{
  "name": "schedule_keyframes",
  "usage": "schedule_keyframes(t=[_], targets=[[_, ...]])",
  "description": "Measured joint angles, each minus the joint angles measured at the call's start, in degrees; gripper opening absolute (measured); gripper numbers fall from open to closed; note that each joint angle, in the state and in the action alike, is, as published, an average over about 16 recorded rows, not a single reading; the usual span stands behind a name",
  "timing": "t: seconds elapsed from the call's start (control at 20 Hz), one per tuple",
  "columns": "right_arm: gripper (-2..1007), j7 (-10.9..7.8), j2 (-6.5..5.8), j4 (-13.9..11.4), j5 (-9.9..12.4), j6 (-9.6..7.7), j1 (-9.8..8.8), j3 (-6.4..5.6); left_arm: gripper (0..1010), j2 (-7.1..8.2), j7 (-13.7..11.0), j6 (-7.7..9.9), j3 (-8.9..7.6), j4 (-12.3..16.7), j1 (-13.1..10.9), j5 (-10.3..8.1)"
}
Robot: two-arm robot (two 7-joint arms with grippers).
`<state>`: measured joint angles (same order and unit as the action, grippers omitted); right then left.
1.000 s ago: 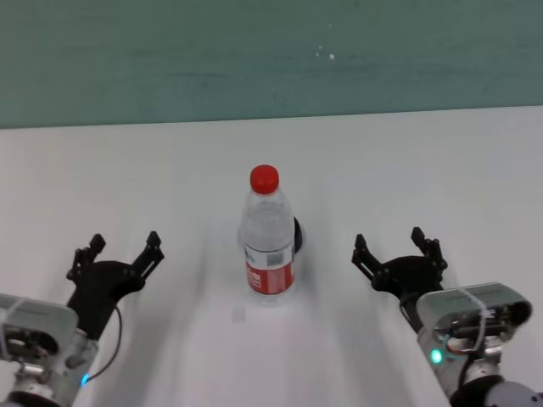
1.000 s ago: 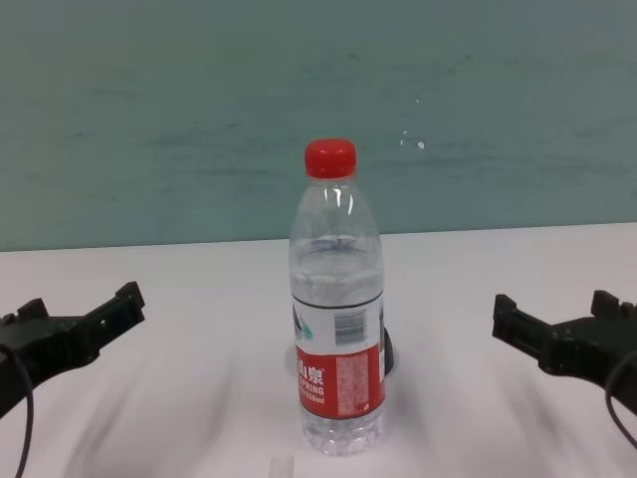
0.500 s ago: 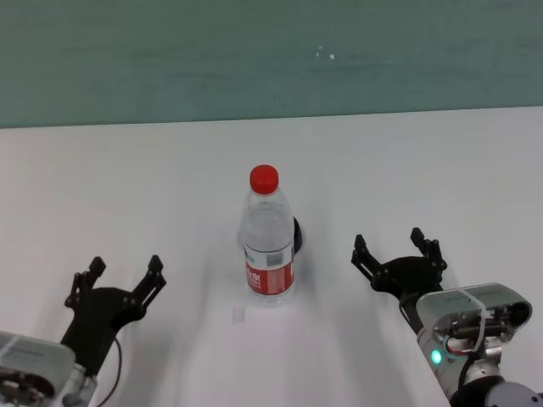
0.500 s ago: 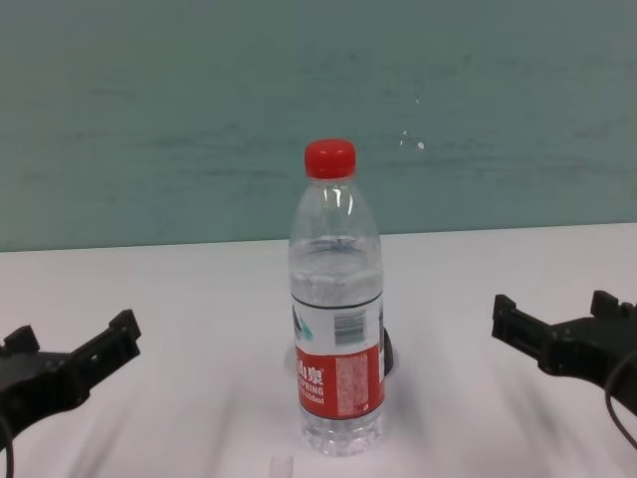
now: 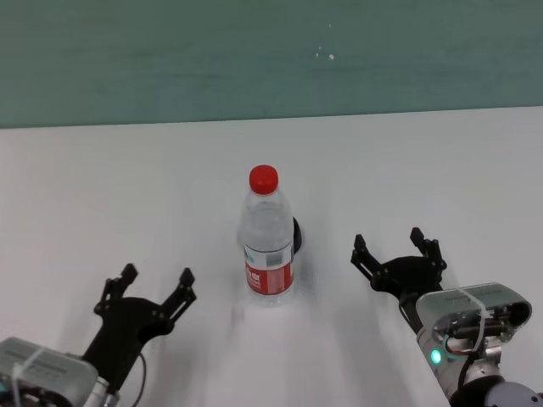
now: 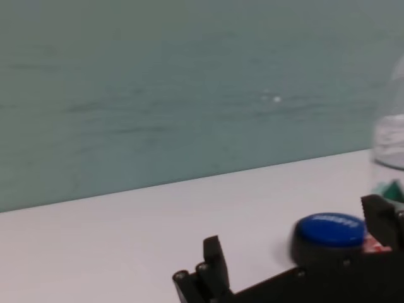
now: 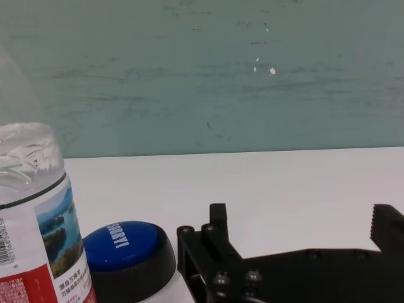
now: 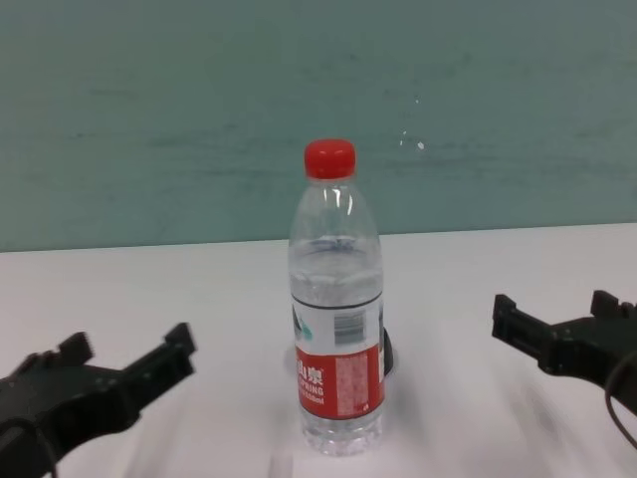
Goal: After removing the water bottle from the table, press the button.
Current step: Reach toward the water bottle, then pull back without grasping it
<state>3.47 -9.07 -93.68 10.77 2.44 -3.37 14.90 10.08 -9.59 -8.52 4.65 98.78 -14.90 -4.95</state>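
— White, smooth, flat tabletop (image 5: 102, 178) all the way across, with a teal wall (image 5: 254, 51) behind it at twelve o'clock. What sits at the left?

— The black left gripper (image 5: 146, 288), at about eight o'clock from the bottle, jaws spread wide and holding nothing. It stands apart from the bottle, over bare table.

— And in the middle?

— The tall clear plastic water bottle (image 5: 266, 237), upright on the table. Directly behind it, at its twelve o'clock, is the round push button (image 7: 124, 247) with a blue domed top on a black base. From the head view the bottle hides nearly all of the button; only a dark sliver shows at the bottle's right side.

— How does the bottle look?

— Red screw cap, ribbed clear shoulders, a red-and-white label with a barcode and a small landscape picture. The button carries small white lettering, too small to read.

— The right side?

— The black right gripper (image 5: 398, 259), at about four o'clock from the bottle, jaws also wide apart and empty, well clear of both bottle and button.
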Motion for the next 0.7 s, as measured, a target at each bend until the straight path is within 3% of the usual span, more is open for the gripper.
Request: schedule_keyframes(t=[0.7], targets=[[1002,0.00,0.00,0.00,0.00,0.00,0.00,0.00,1003,0.79,-2.25,-0.68,3.91,-1.28,1.95,0.09]])
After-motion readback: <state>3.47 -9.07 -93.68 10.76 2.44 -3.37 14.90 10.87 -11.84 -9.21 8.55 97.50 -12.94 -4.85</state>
